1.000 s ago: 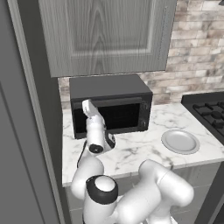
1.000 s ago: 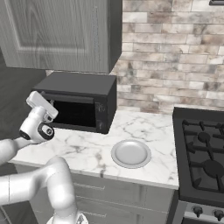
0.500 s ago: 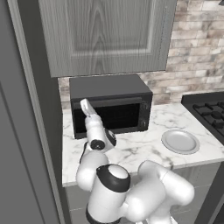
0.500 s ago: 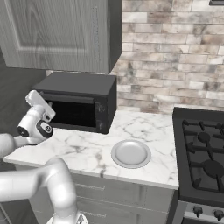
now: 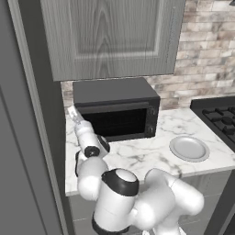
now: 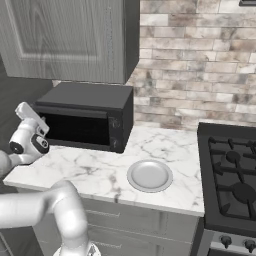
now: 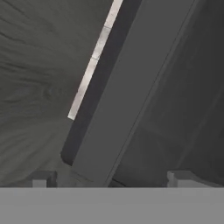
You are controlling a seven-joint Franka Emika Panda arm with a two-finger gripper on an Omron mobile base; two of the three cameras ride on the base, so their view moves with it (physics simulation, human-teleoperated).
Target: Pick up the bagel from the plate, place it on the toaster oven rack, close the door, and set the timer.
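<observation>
The gripper has its two finger tips spread wide apart with nothing between them — it points close up at a dark slanted edge of the toaster oven, at the oven's top left front corner. From the base views the hand sits just beside that corner, and the white arm drops away from it toward the near edge of the counter.

The door is closed flat against the oven front, its dark glass window facing out; the rack behind the glass cannot be made out, and neither can the bagel.

To the right of the oven, well apart from it on the marble counter, lies the plate, light grey and bare. Further right of the oven is the stove. Above the oven hangs a grey cabinet, with a brick wall behind.
</observation>
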